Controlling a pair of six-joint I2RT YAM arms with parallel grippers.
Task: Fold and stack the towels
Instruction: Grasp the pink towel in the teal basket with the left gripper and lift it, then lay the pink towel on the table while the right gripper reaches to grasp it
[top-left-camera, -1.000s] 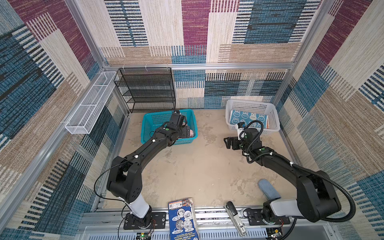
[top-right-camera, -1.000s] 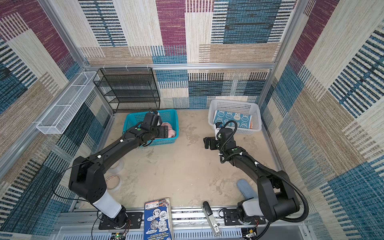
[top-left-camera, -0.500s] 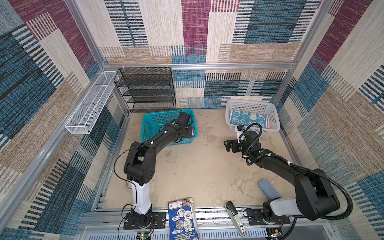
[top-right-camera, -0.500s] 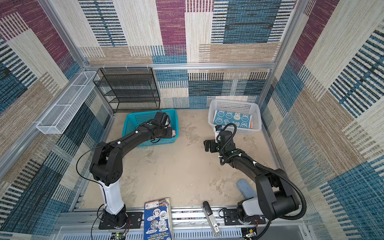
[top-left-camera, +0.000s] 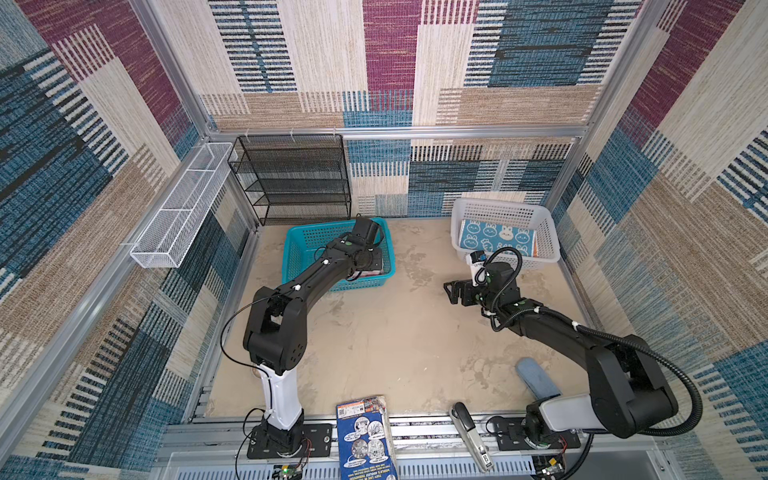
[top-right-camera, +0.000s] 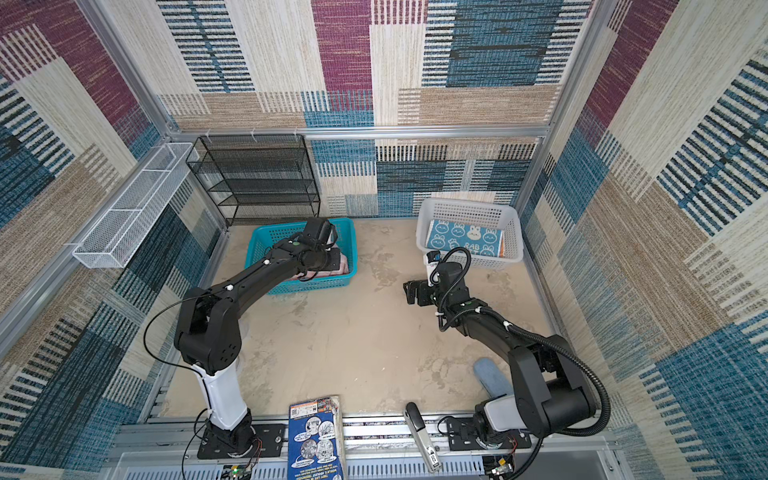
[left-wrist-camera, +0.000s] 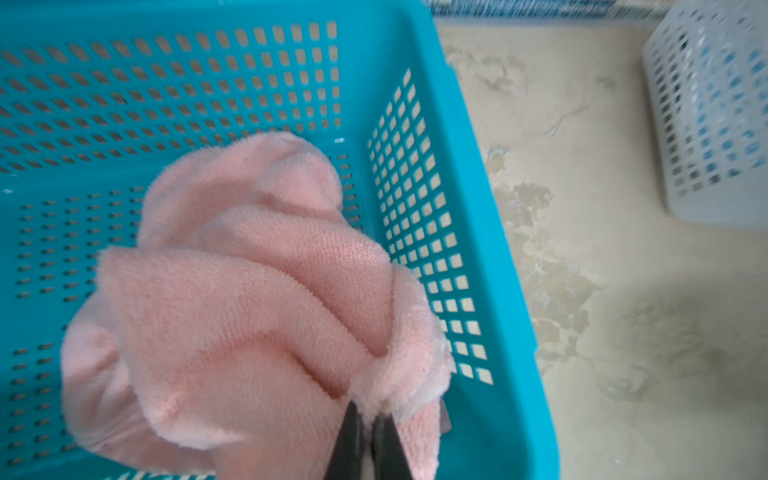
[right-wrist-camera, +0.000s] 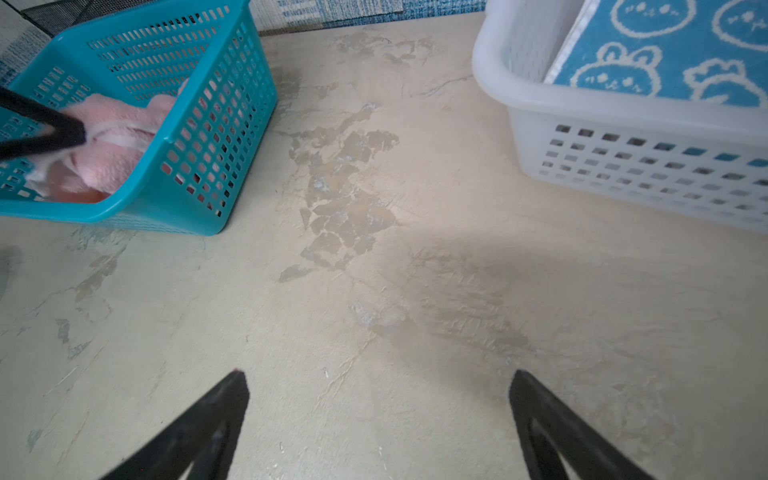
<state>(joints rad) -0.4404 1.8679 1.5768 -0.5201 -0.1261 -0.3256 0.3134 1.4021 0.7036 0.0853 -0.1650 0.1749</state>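
The step in hand looks like fetching the last cloth for folding: the table (top-left-camera: 374, 340) lies bare across its middle, with the teal basket (top-left-camera: 296, 266) at its far left and the white basket (top-left-camera: 505, 206) at its far right; the black wire rack (top-left-camera: 291, 178) behind the teal basket and the white wire tray (top-left-camera: 178, 208) on the side wall are well clear of the work; the pink towel (left-wrist-camera: 249, 311) sits crumpled in the teal basket, against the wall that faces the table's middle; in the white basket the blue towel (top-left-camera: 496, 239) lies flat and folded, a sliver of orange towel (top-left-camera: 535, 245) showing at its edge; the left gripper (left-wrist-camera: 369, 409) is pressed together on a bunched fold of the pink towel; the right gripper (right-wrist-camera: 378, 374) hangs spread wide and empty over bare table between the baskets; the next move probably calls for a lift high enough to clear the teal basket's rim, then a carry to the open middle, where the right gripper could take a second corner; the pinch is on a clump, not a clean corner, so the cloth may hang tangled; the blue printed box (top-left-camera: 365, 440) and the handled tool (top-left-camera: 469, 432) on the front rail obstruct nothing.
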